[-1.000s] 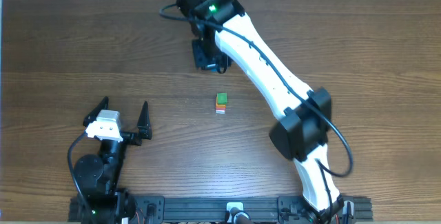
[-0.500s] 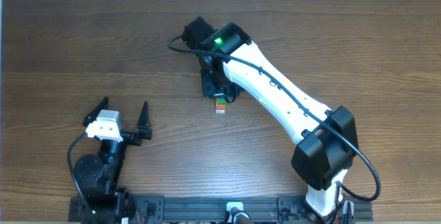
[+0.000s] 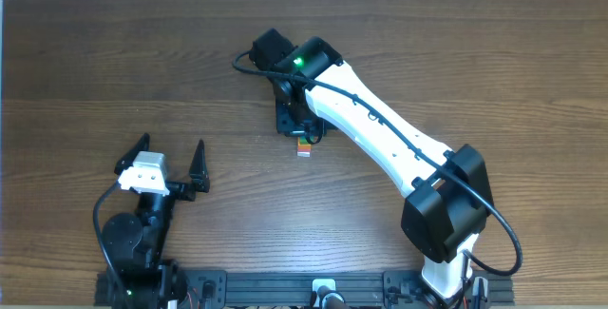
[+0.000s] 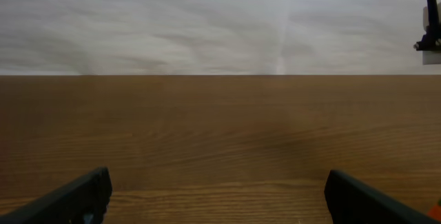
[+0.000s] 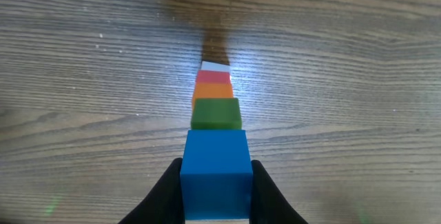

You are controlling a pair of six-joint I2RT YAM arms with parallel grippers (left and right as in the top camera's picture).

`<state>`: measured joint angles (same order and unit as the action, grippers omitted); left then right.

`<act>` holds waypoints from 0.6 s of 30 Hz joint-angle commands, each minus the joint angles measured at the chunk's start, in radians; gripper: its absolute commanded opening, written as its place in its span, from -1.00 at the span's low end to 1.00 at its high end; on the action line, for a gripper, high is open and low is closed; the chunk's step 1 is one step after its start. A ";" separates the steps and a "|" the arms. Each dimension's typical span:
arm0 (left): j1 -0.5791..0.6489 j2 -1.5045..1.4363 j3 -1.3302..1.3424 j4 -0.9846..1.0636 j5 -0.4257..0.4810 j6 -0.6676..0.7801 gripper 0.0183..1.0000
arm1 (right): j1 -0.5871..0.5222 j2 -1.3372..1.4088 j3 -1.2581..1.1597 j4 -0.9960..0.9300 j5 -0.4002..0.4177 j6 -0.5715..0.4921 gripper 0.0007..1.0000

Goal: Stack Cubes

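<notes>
Spreading out under both arms, the brown wood-grain table (image 3: 95,43) ran back to a pale wall (image 4: 207,24). The right gripper (image 5: 217,186) clasped the blue cube (image 5: 216,158) squarely over the upright stack (image 5: 215,96) of green, orange, red and white cubes near the table's middle, edges aligned, contact unclear. The left gripper (image 3: 171,147) sat with fingers spread, well apart from the stack.

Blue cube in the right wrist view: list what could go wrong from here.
1. The stack is one cube wide and four tall; a sideways nudge from the blue cube could topple it.
2. The right hand holds the blue cube just above the green cube; whether they touch is unclear, so release from a gap may let it bounce off.
3. The fingers hug the cube's sides; opening unevenly could drag it off-centre.
</notes>
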<state>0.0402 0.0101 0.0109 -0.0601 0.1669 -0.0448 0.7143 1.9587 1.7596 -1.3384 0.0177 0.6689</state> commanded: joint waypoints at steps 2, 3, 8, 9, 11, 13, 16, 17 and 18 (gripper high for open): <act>-0.004 -0.007 -0.005 -0.003 -0.005 0.014 1.00 | 0.007 -0.024 -0.022 0.005 -0.002 0.020 -0.94; -0.004 -0.007 -0.005 -0.003 -0.005 0.014 1.00 | 0.007 -0.024 -0.024 0.005 -0.002 0.024 -0.95; -0.004 -0.007 -0.005 -0.003 -0.004 0.014 1.00 | 0.007 -0.023 -0.036 0.021 -0.003 0.023 -0.94; -0.004 -0.007 -0.005 -0.003 -0.004 0.014 1.00 | 0.007 -0.023 -0.037 0.022 -0.003 0.024 -0.94; -0.004 -0.007 -0.005 -0.003 -0.004 0.014 0.99 | 0.007 -0.023 -0.038 0.022 -0.003 0.024 -0.94; -0.004 -0.007 -0.005 -0.003 -0.004 0.014 1.00 | 0.008 -0.023 -0.038 0.022 -0.003 0.024 -0.93; -0.004 -0.007 -0.005 -0.003 -0.004 0.014 1.00 | 0.008 -0.023 -0.038 0.023 -0.003 0.024 -0.91; -0.004 -0.007 -0.005 -0.003 -0.004 0.014 0.99 | 0.008 -0.023 -0.038 0.023 -0.003 0.024 -0.90; -0.004 -0.007 -0.005 -0.003 -0.004 0.014 1.00 | 0.008 -0.023 -0.038 0.023 -0.006 0.024 -0.90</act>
<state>0.0402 0.0101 0.0109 -0.0601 0.1669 -0.0448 0.7147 1.9587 1.7294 -1.3186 0.0177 0.6811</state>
